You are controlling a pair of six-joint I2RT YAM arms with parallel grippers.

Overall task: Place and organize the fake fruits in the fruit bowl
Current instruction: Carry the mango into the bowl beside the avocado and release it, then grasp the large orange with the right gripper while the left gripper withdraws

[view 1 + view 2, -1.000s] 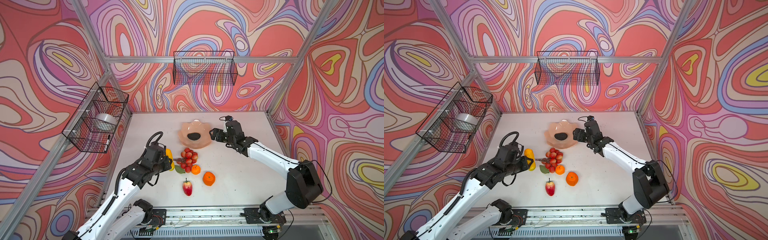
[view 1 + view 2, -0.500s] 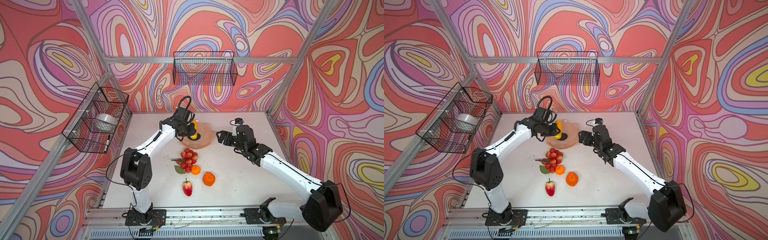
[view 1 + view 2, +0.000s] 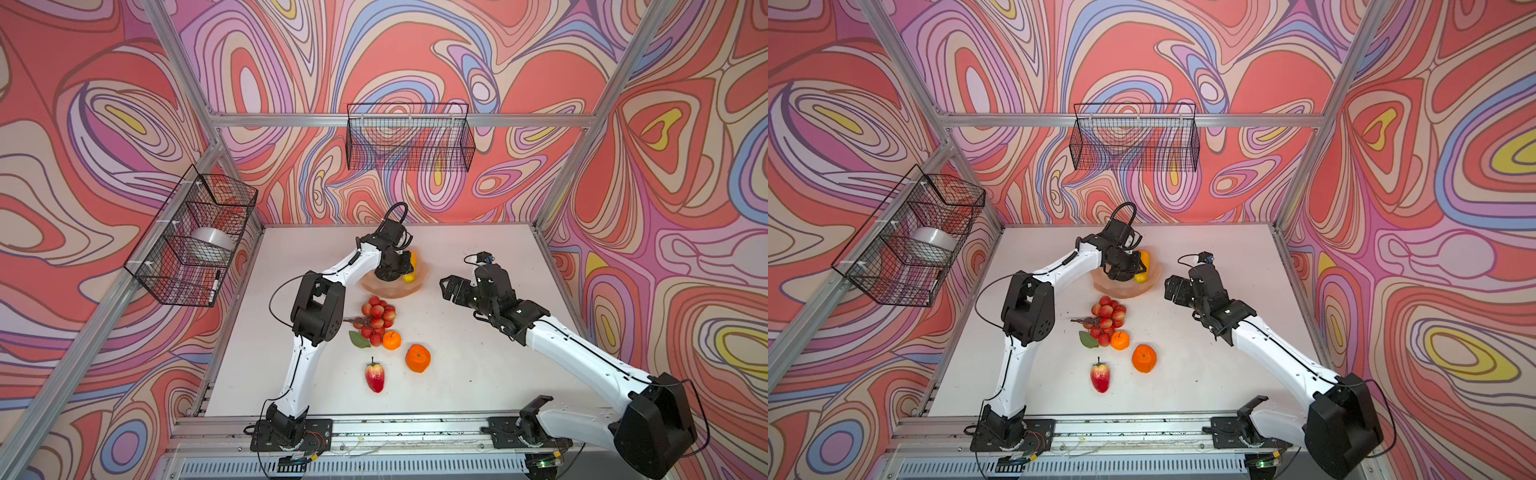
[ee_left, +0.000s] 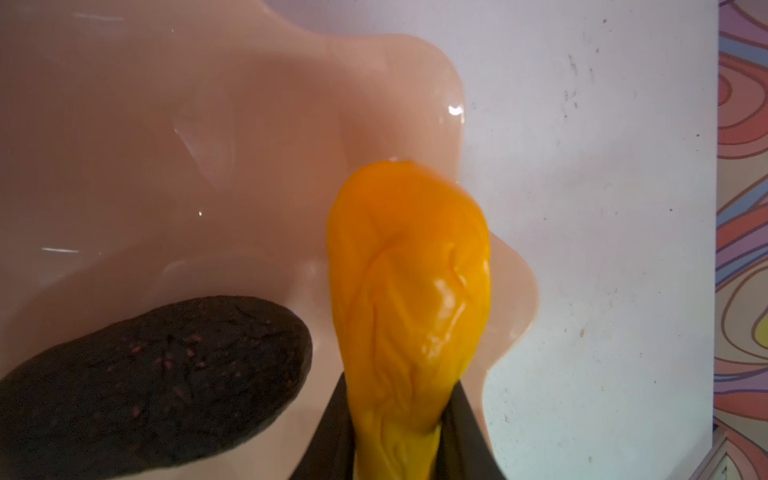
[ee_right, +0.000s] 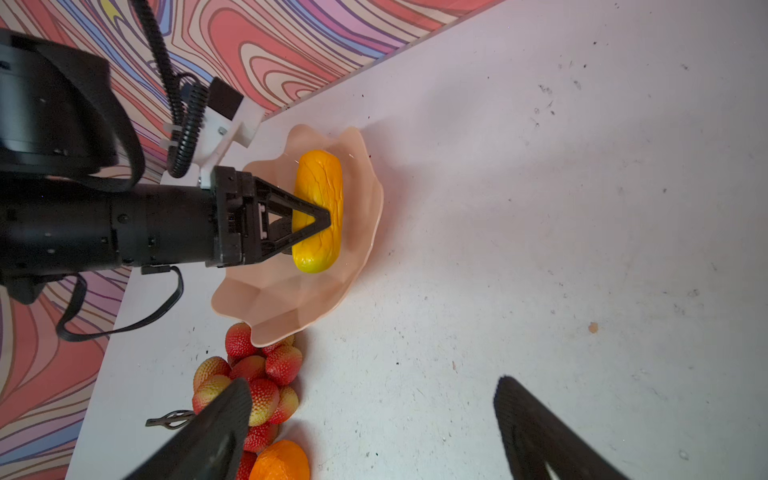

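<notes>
The peach-pink fruit bowl [image 3: 399, 293] stands at the back middle of the table. My left gripper [image 3: 401, 270] reaches into it, shut on the yellow-orange elongated fruit [image 4: 409, 291], which lies low over the bowl's right side [image 5: 318, 208]. The black avocado [image 4: 153, 374] rests in the bowl beside it. On the table in front of the bowl are the red grape-like bunch [image 3: 378, 318], two oranges [image 3: 391, 340] [image 3: 417, 357] and the red-yellow tapered fruit [image 3: 375, 376]. My right gripper [image 3: 446, 289] hangs open and empty just right of the bowl.
A black wire basket [image 3: 409, 137] hangs on the back wall. Another wire basket [image 3: 166, 266] on the left wall holds a white bowl [image 3: 210, 245]. Aluminium frame posts stand at the table's corners. Both arm bases sit on the front rail.
My left arm carried the yellow-orange fruit from beside the grape bunch up into the bowl. My right gripper drew back from the bowl to the right, still open.
</notes>
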